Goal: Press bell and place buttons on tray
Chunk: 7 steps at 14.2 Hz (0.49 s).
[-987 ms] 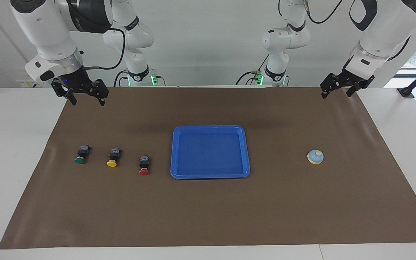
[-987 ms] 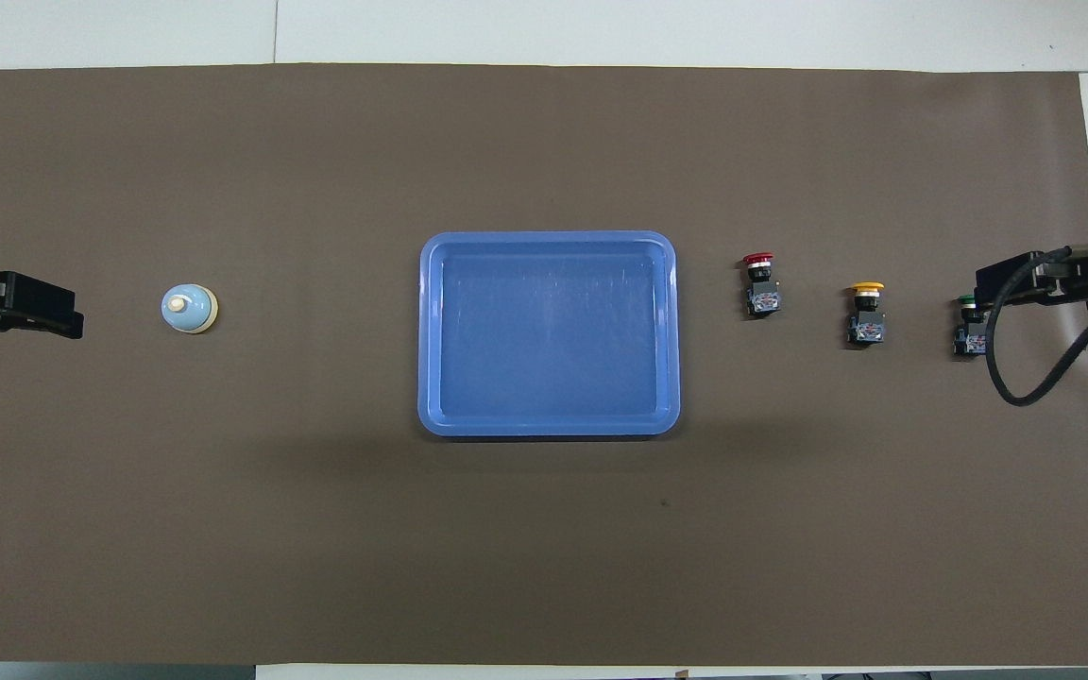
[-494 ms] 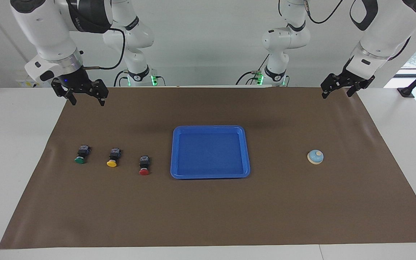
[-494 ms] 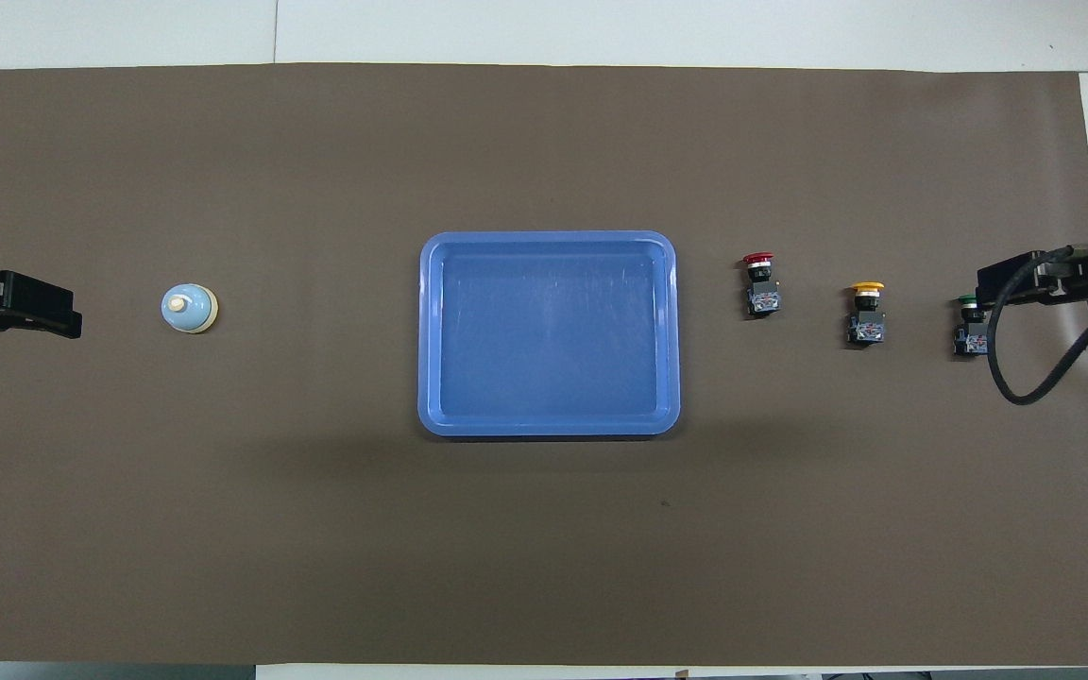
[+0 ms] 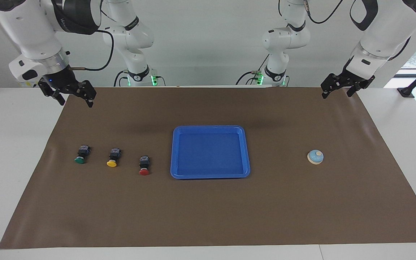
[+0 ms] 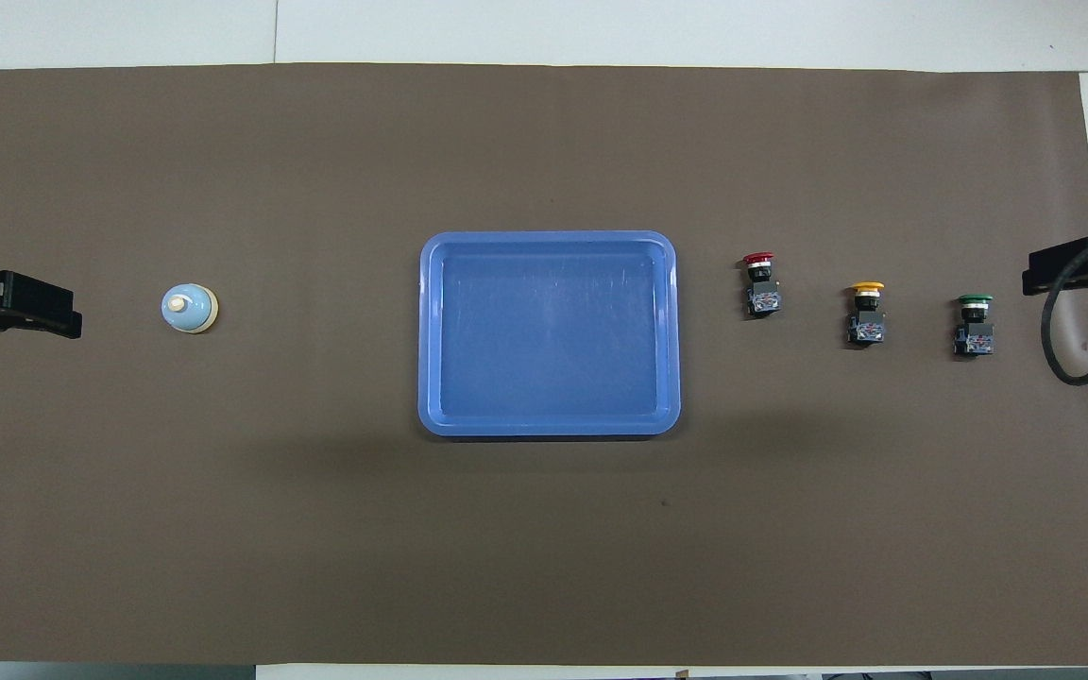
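The blue tray lies mid-table with nothing in it. Three buttons lie in a row beside it toward the right arm's end: red, then yellow, then green. The light-blue bell stands toward the left arm's end. My right gripper hangs open and empty over the mat's edge at its own end. My left gripper waits open and empty in the air over the mat at its end.
A brown mat covers most of the white table. A black cable loops down from the right wrist. Both arm bases stand at the robots' edge of the table.
The right gripper has drawn back toward its own end of the table, so the green button now shows whole from above. The left arm has not moved.
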Each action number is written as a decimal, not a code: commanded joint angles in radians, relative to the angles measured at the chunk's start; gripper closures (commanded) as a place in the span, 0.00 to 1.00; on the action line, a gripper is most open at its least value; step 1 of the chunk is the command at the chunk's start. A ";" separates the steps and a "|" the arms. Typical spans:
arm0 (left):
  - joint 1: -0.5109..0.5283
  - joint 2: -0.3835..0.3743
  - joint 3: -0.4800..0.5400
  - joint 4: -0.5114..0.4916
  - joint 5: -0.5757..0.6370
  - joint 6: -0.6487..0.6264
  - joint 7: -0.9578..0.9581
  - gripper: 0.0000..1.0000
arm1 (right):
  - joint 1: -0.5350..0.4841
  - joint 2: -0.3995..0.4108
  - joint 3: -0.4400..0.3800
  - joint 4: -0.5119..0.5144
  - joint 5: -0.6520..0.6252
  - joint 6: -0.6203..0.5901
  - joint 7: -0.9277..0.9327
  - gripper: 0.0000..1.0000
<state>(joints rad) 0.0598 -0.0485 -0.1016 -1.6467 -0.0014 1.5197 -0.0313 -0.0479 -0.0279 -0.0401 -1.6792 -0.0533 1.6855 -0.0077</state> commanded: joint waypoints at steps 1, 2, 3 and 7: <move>0.003 -0.019 0.002 -0.018 0.006 0.007 -0.001 0.00 | -0.050 0.035 0.009 -0.022 0.016 0.075 -0.075 0.00; 0.003 -0.019 0.002 -0.018 0.006 0.007 -0.001 0.00 | -0.067 0.064 0.011 -0.019 0.021 0.095 -0.087 0.00; 0.003 -0.019 0.002 -0.018 0.006 0.007 -0.001 0.00 | -0.075 0.097 0.009 -0.019 0.058 0.120 -0.092 0.00; 0.003 -0.019 0.002 -0.018 0.004 0.007 -0.001 0.00 | -0.115 0.218 0.009 -0.019 0.105 0.238 -0.165 0.00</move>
<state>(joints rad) 0.0599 -0.0485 -0.1016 -1.6467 -0.0014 1.5197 -0.0314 -0.1400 0.1356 -0.0403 -1.7049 0.0283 1.8751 -0.1155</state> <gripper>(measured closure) 0.000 0.000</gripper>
